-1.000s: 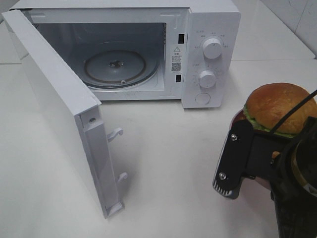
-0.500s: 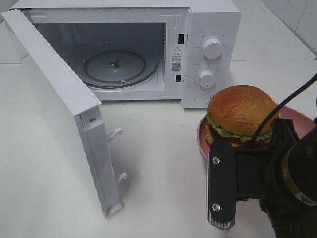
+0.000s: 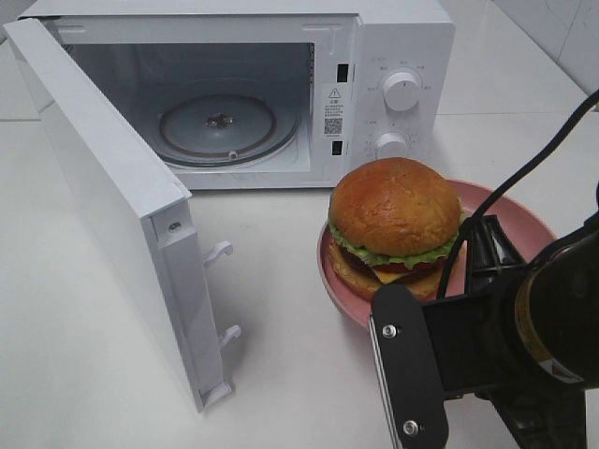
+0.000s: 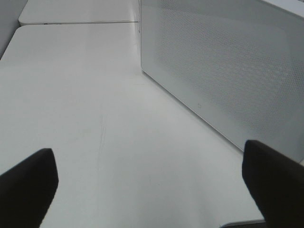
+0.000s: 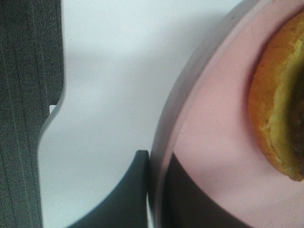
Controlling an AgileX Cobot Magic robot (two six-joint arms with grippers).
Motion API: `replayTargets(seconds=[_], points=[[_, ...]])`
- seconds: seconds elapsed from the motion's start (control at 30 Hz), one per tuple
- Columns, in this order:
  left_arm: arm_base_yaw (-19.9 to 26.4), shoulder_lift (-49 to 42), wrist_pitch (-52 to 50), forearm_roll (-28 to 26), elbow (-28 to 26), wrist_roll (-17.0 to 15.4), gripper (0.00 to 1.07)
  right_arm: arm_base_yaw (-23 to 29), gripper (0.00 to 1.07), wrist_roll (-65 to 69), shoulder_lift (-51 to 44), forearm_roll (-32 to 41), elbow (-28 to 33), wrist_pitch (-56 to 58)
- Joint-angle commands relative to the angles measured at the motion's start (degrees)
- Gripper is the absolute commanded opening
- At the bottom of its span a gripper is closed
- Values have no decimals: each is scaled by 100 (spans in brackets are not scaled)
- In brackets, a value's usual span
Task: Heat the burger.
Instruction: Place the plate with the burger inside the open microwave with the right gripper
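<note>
Clamped on the plate (image 3: 513, 220) rim, my right claw (image 5: 159, 190) held the glossy burger (image 3: 393, 208) near the open microwave (image 3: 402, 37), bare table (image 3: 281, 271) between.

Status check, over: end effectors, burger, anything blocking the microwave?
Right end effector shut on pink plate rim. Left end effector open, empty. Burger on plate, before microwave. Door open, turntable bare, nothing blocking.

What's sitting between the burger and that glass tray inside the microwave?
Nothing. The high view shows only bare white tabletop and the open microwave floor between the burger and the glass tray.
</note>
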Motion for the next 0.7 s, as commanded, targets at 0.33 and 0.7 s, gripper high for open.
replayTargets(seconds=[0.33,0.7], points=[[-17,-92,-52,-40,0,11,98,-550,0,-1335,-74,132,0,-762],[-17,-92,-52,-40,0,11,98,-1530,0,-3724,-74,745,0,-1501]])
